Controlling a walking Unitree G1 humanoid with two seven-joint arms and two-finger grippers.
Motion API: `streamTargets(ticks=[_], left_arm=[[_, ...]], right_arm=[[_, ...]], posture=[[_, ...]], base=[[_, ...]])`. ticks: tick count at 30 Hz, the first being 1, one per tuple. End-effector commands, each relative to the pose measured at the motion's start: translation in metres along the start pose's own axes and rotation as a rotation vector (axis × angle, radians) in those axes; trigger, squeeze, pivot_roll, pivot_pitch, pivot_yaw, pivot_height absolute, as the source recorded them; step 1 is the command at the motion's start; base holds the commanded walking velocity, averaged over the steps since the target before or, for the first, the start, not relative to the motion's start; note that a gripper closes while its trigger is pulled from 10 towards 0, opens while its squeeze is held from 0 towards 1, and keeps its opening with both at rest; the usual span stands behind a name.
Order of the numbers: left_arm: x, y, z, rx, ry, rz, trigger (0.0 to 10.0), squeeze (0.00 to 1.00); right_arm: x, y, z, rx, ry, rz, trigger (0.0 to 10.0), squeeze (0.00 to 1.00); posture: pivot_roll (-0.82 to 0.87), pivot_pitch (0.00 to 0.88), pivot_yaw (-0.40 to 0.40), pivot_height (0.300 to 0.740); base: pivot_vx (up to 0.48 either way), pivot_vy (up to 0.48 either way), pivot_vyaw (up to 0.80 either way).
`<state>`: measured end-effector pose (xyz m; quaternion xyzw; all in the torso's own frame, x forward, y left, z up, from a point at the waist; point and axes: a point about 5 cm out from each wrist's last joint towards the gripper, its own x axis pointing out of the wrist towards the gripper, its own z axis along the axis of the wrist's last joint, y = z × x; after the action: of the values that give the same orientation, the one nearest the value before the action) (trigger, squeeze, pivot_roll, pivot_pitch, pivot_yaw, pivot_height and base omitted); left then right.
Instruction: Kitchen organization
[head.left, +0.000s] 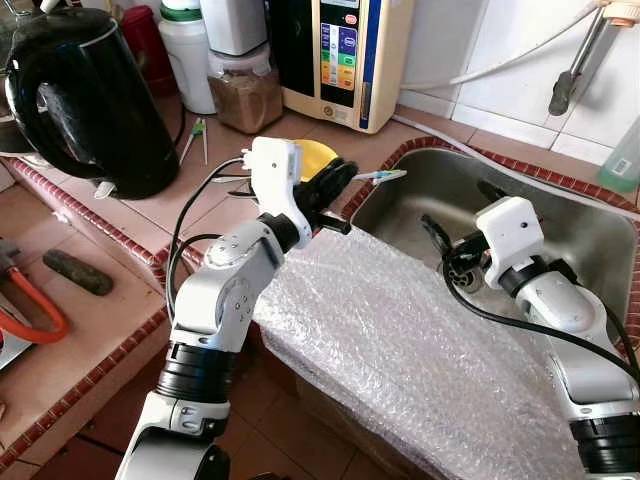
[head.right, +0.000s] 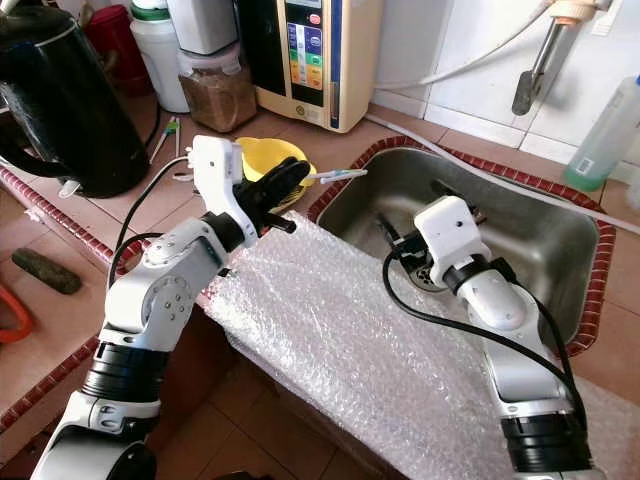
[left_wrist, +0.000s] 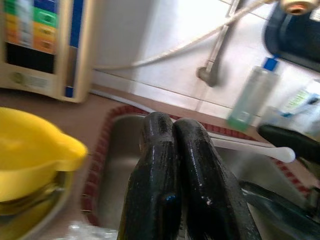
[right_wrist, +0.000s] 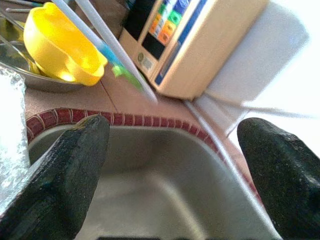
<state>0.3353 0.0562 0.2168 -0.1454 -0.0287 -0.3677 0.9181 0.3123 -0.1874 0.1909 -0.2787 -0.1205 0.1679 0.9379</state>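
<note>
The left gripper (head.left: 335, 185) hovers at the counter edge just beside the steel sink (head.left: 580, 235), its two black fingers (left_wrist: 192, 165) pressed together with a toothbrush between them. Behind it a yellow bowl (head.left: 312, 155) rests in a metal dish, and the toothbrush (head.right: 340, 175) is held in the left gripper's fingers, its long axis pointing toward the sink with the bristle end over the red-tiled rim. The right gripper (head.left: 440, 245) hangs above the basin with jaws spread wide and empty. Bubble wrap (head.left: 400, 340) drapes the counter front between the arms. A black kettle (head.left: 95, 95) stands well apart on the left.
</note>
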Motion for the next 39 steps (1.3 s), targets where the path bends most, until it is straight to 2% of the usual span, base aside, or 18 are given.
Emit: streamTargets(ticks=[1, 9, 10, 11, 12, 22, 26, 39], left_arm=[[0.005, -0.007, 0.002, 0.021, 0.017, -0.055, 0.0, 0.00], [0.007, -0.015, -0.010, 0.027, 0.061, -0.097, 0.0, 0.00], [0.007, -0.016, -0.012, 0.031, 0.068, -0.104, 0.0, 0.00], [0.007, -0.017, -0.013, 0.031, 0.071, -0.108, 0.0, 0.00], [0.007, -0.017, -0.014, 0.030, 0.072, -0.110, 0.0, 0.00], [0.009, -0.018, -0.015, 0.033, 0.077, -0.118, 0.0, 0.00], [0.009, -0.017, -0.015, 0.038, 0.077, -0.111, 0.0, 0.00], [0.010, -0.019, -0.017, 0.024, 0.067, -0.105, 0.0, 0.00]], right_arm=[[0.004, 0.001, 0.006, -0.044, -0.036, 0.003, 10.0, 0.00], [0.010, 0.007, 0.020, 0.027, -0.105, -0.012, 10.0, 0.00], [0.010, 0.009, 0.021, 0.026, -0.113, -0.006, 8.9, 0.00], [0.010, 0.010, 0.021, 0.037, -0.116, -0.008, 3.9, 0.00], [0.010, 0.010, 0.020, 0.050, -0.116, -0.011, 0.0, 0.00], [0.009, 0.012, 0.013, 0.086, -0.092, -0.009, 0.0, 0.00], [0.005, 0.017, 0.008, 0.117, -0.065, 0.031, 0.0, 0.00], [0.004, 0.020, 0.005, 0.107, -0.052, 0.065, 0.0, 0.00]], posture=[[-0.13, 0.092, 0.040, 0.740], [-0.13, 0.087, 0.048, 0.740], [-0.13, 0.086, 0.050, 0.740], [-0.13, 0.085, 0.050, 0.740], [-0.13, 0.085, 0.050, 0.740], [-0.13, 0.079, 0.061, 0.740], [-0.13, 0.081, 0.056, 0.740], [-0.14, 0.082, 0.046, 0.740]], base=[[0.000, 0.000, 0.00], [0.000, 0.000, 0.00], [0.000, 0.000, 0.00], [0.000, 0.000, 0.00], [0.000, 0.000, 0.00], [0.000, 0.000, 0.00], [0.000, 0.000, 0.00], [0.000, 0.000, 0.00]])
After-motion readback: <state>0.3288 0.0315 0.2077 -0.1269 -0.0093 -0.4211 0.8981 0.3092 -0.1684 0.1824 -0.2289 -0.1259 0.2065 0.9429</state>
